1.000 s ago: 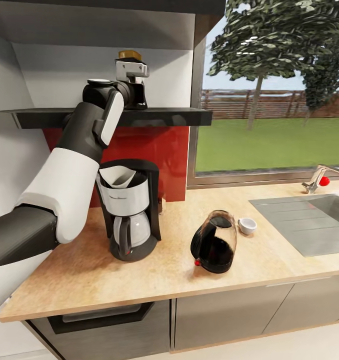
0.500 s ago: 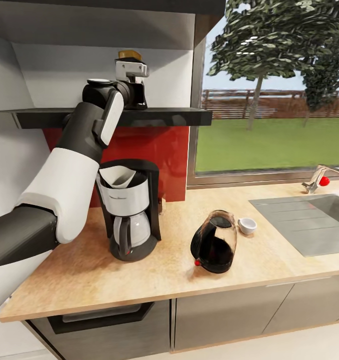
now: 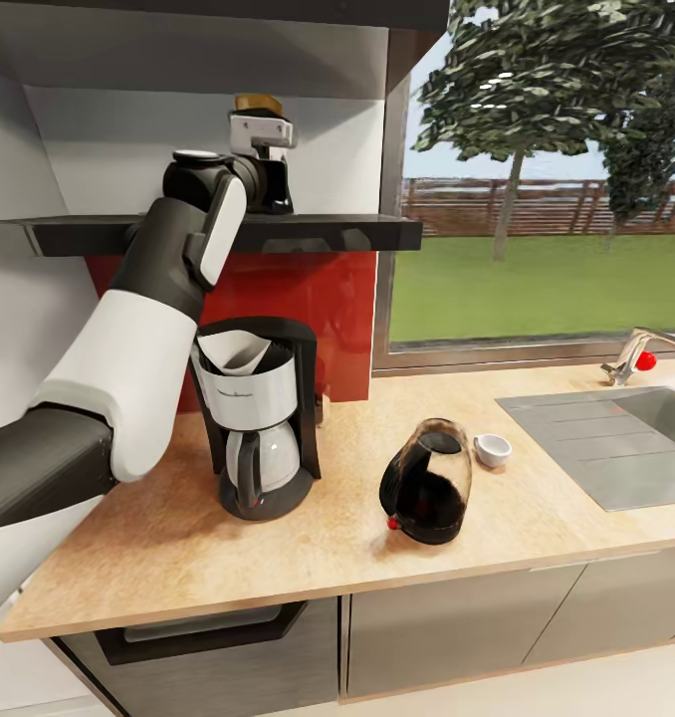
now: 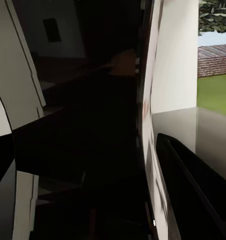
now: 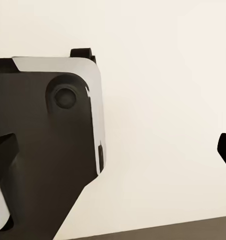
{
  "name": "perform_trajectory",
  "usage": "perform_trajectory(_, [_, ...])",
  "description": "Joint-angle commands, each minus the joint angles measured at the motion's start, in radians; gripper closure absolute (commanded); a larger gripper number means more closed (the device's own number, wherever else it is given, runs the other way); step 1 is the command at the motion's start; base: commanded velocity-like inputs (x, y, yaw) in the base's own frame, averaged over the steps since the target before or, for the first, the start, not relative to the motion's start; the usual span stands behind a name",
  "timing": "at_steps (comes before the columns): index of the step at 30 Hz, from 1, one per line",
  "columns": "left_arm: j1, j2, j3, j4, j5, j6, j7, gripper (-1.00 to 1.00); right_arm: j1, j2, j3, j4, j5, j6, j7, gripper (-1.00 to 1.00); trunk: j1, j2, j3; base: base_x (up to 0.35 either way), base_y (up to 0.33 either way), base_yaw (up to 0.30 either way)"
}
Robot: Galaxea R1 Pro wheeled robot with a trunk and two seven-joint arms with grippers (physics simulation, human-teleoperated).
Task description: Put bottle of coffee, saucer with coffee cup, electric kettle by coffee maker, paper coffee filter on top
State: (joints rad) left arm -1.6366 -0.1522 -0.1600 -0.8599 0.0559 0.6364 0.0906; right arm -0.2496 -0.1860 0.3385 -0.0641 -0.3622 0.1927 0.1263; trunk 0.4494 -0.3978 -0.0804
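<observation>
Bottle of coffee (image 3: pixel 257 104) is held just off the dark kitchen shelf (image 3: pixel 318 232) at upper left, above the coffee maker; from the head view just its tan cap shows above the left gripper (image 3: pixel 262 149), which sits at the bottle's body. The fingers are clamped on the bottle. Left wrist view is dark and blurred: a brownish patch (image 4: pixel 124 62) ahead is probably the bottle, with white wall and a strip of green lawn beyond. Left arm rises steeply from the near left, white forearm shell, black elbow and wrist joints, wrist bent level toward the shelf. Coffee maker (image 3: pixel 258 418) is black with a brushed-metal band and glass carafe, on the pale wood-grain countertop (image 3: pixel 278 568) against the red backsplash; a white paper coffee filter (image 3: pixel 233 354) sits cone-shaped in its top. Right of it the electric kettle (image 3: pixel 427 483), dark translucent, stands tilted, and the small white coffee cup (image 3: pixel 492 449) is just beyond it. Right wrist view gives a black-and-white robot housing against a plain wall.
</observation>
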Motion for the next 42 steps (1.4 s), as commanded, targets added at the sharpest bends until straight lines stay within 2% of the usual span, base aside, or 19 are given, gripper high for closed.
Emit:
perform_trajectory(1, [-0.002, 0.0, -0.003, -0.001, 0.006, 0.004, 0.008, 1.0, 0.0, 0.0, 0.008, -0.003, -0.009, 0.005, 0.002, -1.0, 0.001, -0.002, -0.002, 0.0, 0.0, 0.0])
perform_trajectory(12, [-0.005, 0.0, -0.003, -0.01, 0.006, 0.022, 0.008, 1.0, 0.0, 0.0, 0.007, -0.005, -0.01, 0.005, 0.003, -1.0, 0.001, -0.002, -0.002, 0.0, 0.0, 0.0])
perform_trajectory(18, [0.005, 0.0, -0.006, -0.077, -0.001, 0.032, 0.008, 1.0, 0.0, 0.0, 0.007, -0.005, -0.011, 0.005, 0.003, -1.0, 0.001, -0.002, -0.002, 0.0, 0.0, 0.0])
perform_trajectory(23, [0.006, 0.0, -0.009, -0.087, -0.002, 0.04, 0.008, 1.0, 0.0, -0.001, 0.007, -0.005, -0.011, 0.005, 0.003, -1.0, 0.001, -0.002, -0.002, -0.023, 0.0, 0.0])
perform_trajectory(42, [0.009, 0.0, -0.006, -0.09, -0.002, 0.045, 0.008, 1.0, 0.0, -0.001, 0.007, -0.005, -0.011, 0.005, 0.003, -1.0, 0.001, -0.002, -0.002, -0.308, 0.0, 0.0])
